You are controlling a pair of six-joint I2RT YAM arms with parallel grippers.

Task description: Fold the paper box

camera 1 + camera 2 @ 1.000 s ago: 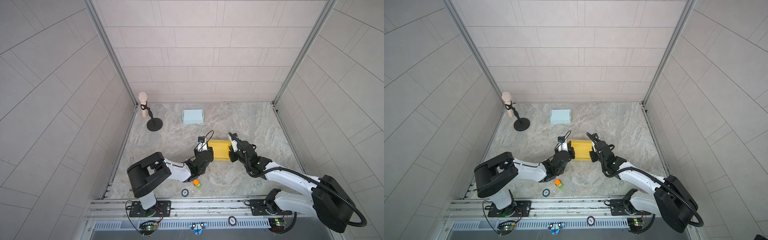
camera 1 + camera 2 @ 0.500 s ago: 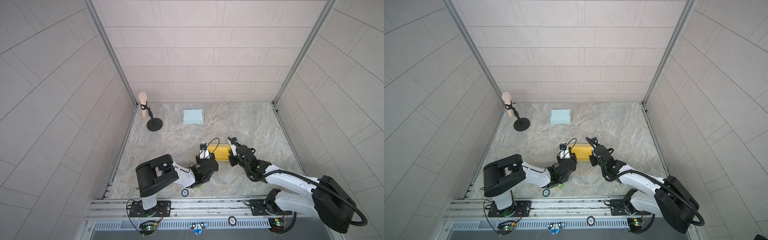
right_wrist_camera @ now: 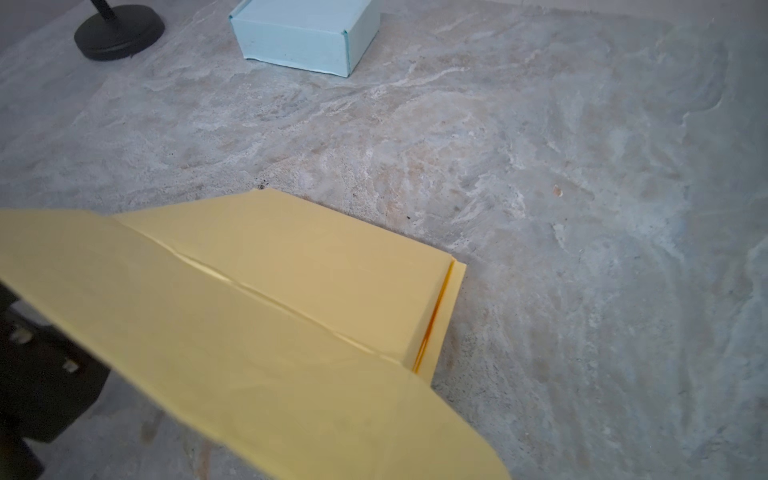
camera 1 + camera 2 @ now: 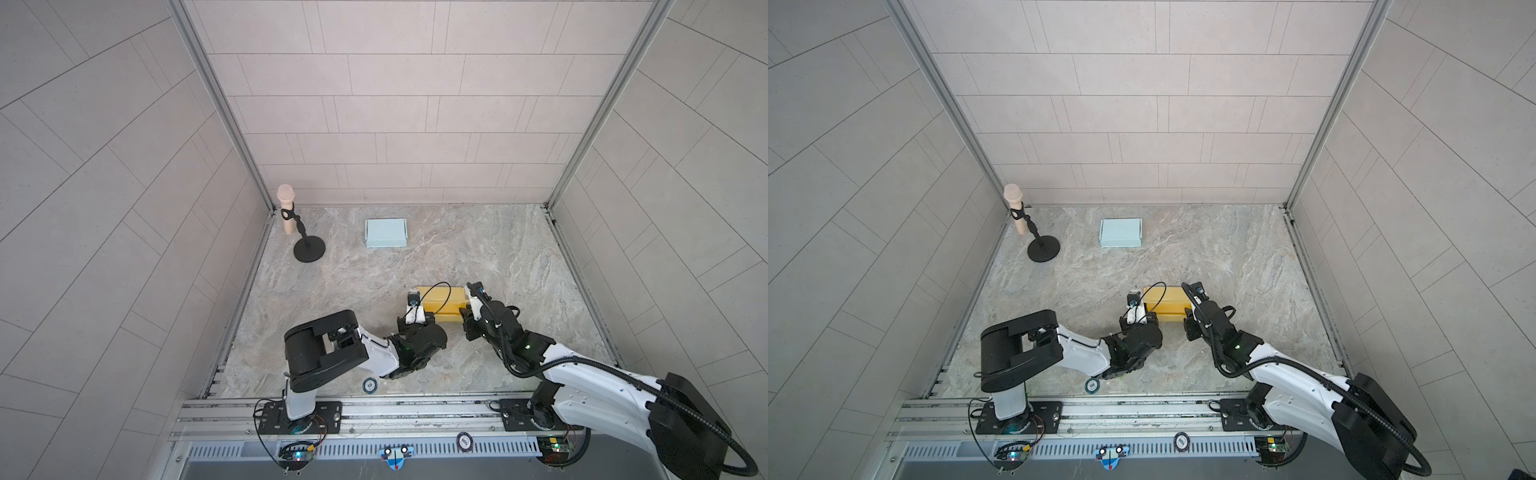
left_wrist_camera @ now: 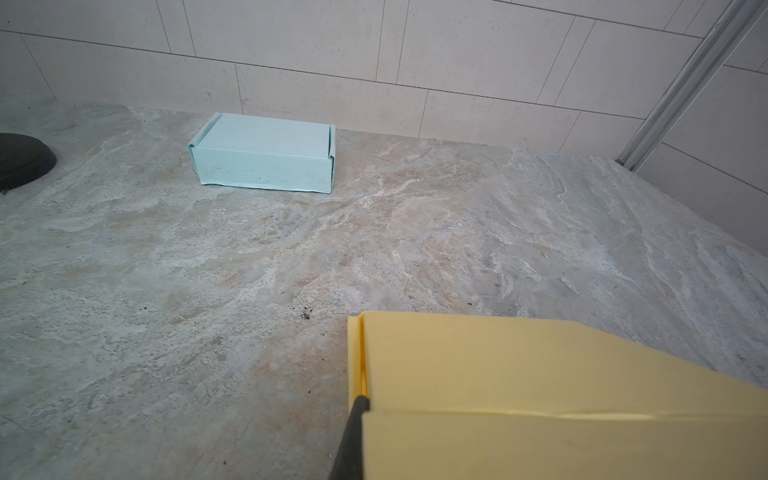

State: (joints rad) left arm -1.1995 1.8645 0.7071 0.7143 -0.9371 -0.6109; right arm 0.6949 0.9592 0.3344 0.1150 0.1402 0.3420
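1. Judging from both top views, the yellow paper box (image 4: 440,301) sits on the table (image 4: 498,257) near its front middle, between the two arms, and looks almost folded.
2. Its lid lies flat and its end walls stand doubled over, much like the finished blue box (image 4: 385,232) at the back.
3. The left jaws are together at the box's near left corner. One dark finger (image 5: 353,432) shows beside the front wall, and whether it pinches paper is hidden.
4. The right jaws sit at the box's right end. I cannot tell whether they are apart or together.
5. What is probably left is pressing the front flap home and letting go.
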